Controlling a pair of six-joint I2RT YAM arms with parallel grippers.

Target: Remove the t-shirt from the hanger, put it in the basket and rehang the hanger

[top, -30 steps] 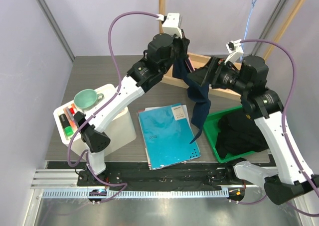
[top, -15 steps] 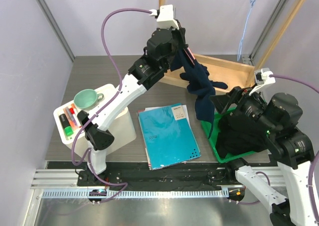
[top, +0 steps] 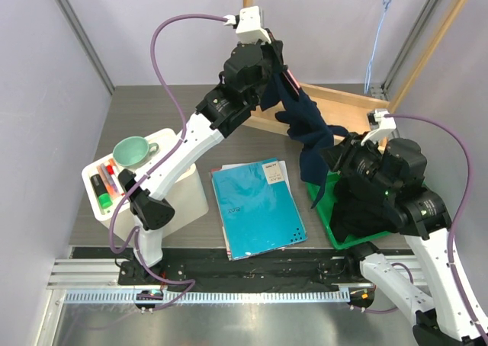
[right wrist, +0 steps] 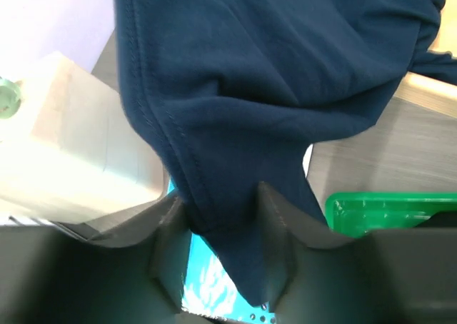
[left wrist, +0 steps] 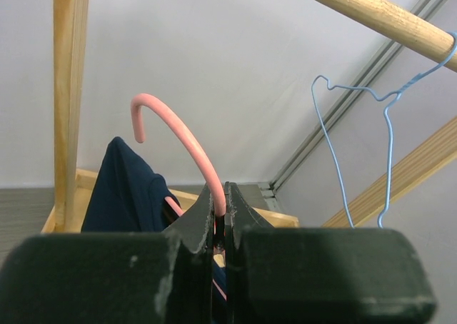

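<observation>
Two tools are engaged. The t-shirt (top: 306, 136), dark blue, is draped on the hanger and hangs below the left tool (left wrist: 220, 199), above the tabletop (top: 152, 110). Its lower fold is found between the fingers of the right tool (right wrist: 221, 199). The hanger (left wrist: 178, 135), pink, is pinched at its neck by the left tool, whose jaws are pressed together. The right tool is seen half spread around the cloth; whether the fold is already clamped cannot be told. The pulling-off step is judged to be in hand. For the next move a firm pinch on the fold is called for, then a pull away from the left tool.
</observation>
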